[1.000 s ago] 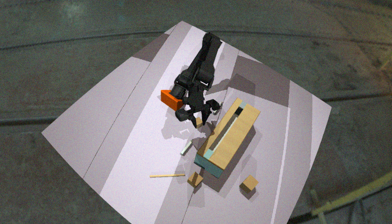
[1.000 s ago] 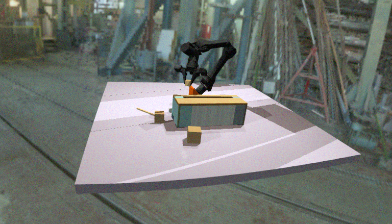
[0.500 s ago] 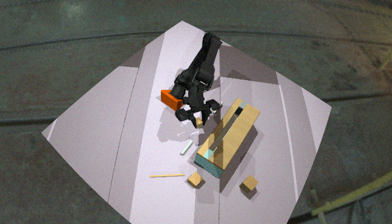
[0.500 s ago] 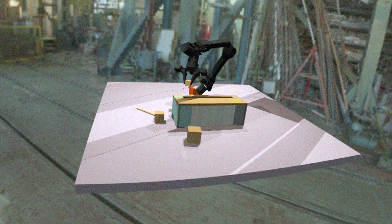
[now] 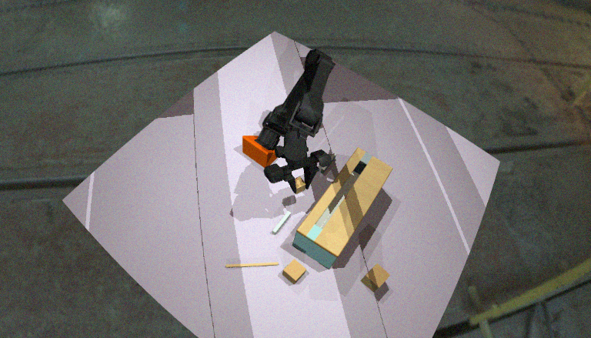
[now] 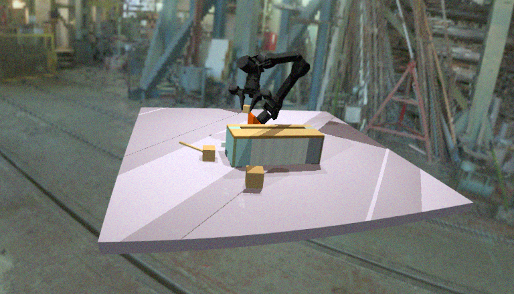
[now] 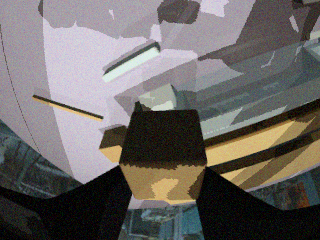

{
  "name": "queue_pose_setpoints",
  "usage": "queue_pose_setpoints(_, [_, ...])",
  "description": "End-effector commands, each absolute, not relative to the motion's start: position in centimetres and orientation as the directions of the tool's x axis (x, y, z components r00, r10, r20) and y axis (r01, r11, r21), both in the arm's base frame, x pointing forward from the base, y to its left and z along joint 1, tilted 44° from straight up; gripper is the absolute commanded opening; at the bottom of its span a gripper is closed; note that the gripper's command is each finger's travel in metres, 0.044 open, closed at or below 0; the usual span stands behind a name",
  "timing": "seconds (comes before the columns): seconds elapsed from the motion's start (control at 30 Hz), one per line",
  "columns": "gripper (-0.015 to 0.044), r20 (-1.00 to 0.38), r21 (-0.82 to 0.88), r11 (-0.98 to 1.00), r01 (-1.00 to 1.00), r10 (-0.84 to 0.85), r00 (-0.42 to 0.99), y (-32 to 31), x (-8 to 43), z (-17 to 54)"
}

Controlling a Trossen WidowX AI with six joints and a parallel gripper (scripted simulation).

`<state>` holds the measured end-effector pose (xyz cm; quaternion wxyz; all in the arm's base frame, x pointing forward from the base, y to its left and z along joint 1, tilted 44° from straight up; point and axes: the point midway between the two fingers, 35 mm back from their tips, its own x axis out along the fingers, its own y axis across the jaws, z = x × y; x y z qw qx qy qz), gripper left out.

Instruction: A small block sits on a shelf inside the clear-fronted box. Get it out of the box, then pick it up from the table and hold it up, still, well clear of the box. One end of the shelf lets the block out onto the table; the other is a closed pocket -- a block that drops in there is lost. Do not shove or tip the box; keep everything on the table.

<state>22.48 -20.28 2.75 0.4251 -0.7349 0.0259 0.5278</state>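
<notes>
A small tan wooden block (image 5: 299,184) (image 6: 246,108) (image 7: 163,150) is between the fingertips of my gripper (image 5: 300,185) (image 6: 246,108) (image 7: 165,168), which is shut on it. The block is raised above the table, its shadow lying apart from it in the top view. The box (image 5: 353,215) (image 6: 278,133) (image 7: 260,150), with a wooden top, a long slot and teal end, stands upright on the table. In the top view my gripper is to the left of the box's far half, with a gap between. The box's shelf is mostly hidden.
Two larger wooden cubes (image 5: 294,270) (image 5: 375,276) (image 6: 209,153) (image 6: 254,177) sit near the box. A thin wooden stick (image 5: 252,265) (image 6: 190,146) (image 7: 67,107) and a pale bar (image 5: 281,222) (image 7: 131,63) lie on the table. An orange wedge-like block (image 5: 258,151) (image 6: 252,118) is beside the arm's base.
</notes>
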Motion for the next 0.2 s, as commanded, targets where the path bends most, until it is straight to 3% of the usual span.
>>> queue_pose_setpoints(0.0, [0.0000, -0.798, -0.598, -0.635, -0.490, 0.413, 0.438, -20.17, 22.37, 2.70])
queue_pose_setpoints(0.17, [0.0000, -0.798, -0.598, -0.635, -0.490, 0.413, 0.438, -20.17, 22.37, 2.70])
